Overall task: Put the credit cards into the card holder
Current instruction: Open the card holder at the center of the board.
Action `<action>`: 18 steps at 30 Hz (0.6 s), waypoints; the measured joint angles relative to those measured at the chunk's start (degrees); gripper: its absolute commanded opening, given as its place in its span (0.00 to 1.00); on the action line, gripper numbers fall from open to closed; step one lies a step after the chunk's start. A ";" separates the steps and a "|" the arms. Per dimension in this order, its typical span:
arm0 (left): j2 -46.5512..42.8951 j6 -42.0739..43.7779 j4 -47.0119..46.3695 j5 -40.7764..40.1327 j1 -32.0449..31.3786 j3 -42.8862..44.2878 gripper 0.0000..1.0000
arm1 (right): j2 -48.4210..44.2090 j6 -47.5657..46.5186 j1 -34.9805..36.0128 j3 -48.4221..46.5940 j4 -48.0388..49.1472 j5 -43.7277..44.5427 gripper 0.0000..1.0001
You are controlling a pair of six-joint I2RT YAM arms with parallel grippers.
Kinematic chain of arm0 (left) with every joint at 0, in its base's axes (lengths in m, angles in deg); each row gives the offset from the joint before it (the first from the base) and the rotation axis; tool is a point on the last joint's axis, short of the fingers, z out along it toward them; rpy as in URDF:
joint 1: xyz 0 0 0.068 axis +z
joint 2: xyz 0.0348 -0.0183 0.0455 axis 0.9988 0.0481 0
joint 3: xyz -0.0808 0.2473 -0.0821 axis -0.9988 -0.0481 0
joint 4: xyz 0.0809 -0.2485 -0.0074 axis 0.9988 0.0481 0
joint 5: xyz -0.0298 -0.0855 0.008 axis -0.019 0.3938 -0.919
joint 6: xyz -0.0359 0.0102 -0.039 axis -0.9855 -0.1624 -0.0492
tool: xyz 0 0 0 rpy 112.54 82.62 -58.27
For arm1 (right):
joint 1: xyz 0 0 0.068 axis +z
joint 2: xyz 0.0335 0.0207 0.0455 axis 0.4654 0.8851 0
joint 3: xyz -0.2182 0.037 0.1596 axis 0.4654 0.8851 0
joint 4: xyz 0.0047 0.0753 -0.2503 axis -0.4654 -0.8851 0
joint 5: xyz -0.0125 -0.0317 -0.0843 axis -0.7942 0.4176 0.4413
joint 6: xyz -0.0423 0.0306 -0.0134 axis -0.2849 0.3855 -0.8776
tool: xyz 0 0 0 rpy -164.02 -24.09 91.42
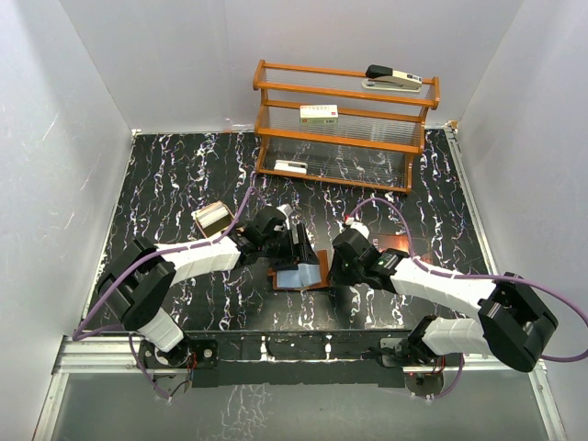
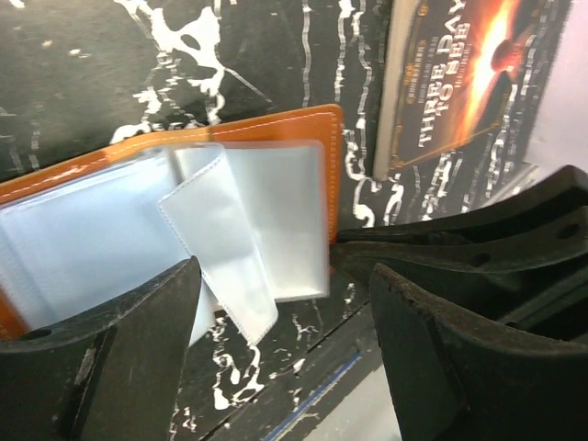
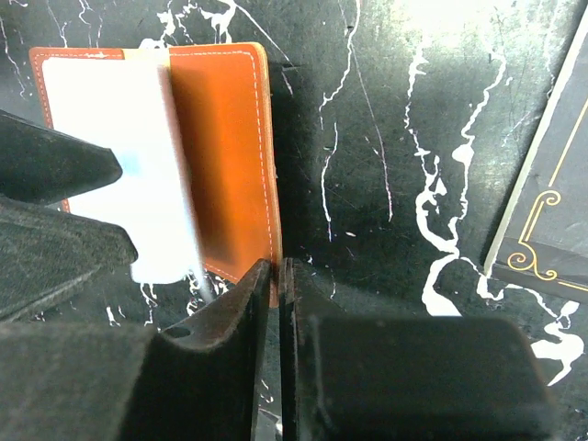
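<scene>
An open wallet [image 1: 296, 277] lies on the table [image 1: 184, 184]. The left fingers [image 2: 138, 354] stand spread over its clear pockets; the right fingers [image 3: 216, 344] are pressed together at its edge.

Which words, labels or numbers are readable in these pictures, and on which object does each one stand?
"THREE DAYS TO SEE": pale letters running sideways on the dark booklet in the left wrist view; the smaller line beside them is too blurred to read.
Upper white box: it has print, too small to read.
Lower white box: it has a label, too small to read.
Card holder: no text visible.
</scene>
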State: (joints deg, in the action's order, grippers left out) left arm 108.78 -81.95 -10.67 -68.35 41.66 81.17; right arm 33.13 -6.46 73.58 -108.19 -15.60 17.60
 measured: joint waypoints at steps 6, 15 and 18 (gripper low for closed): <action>0.00 -2.49 -4.52 3.61 0.00 -0.28 0.71 | -0.17 0.00 0.00 0.00 0.24 -0.39 0.20; 0.52 -3.67 -7.48 6.03 0.00 -0.57 0.71 | -2.40 -0.42 0.00 -0.28 -1.51 -0.17 0.38; 1.53 -3.65 -7.39 6.19 0.00 -0.35 0.71 | -4.39 -0.92 0.00 -0.94 -2.86 0.13 0.35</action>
State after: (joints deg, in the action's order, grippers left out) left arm 110.31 -85.60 -18.06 -62.16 41.66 80.82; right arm 28.74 -7.38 73.58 -109.13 -18.47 17.73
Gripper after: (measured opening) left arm 0.711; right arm 0.373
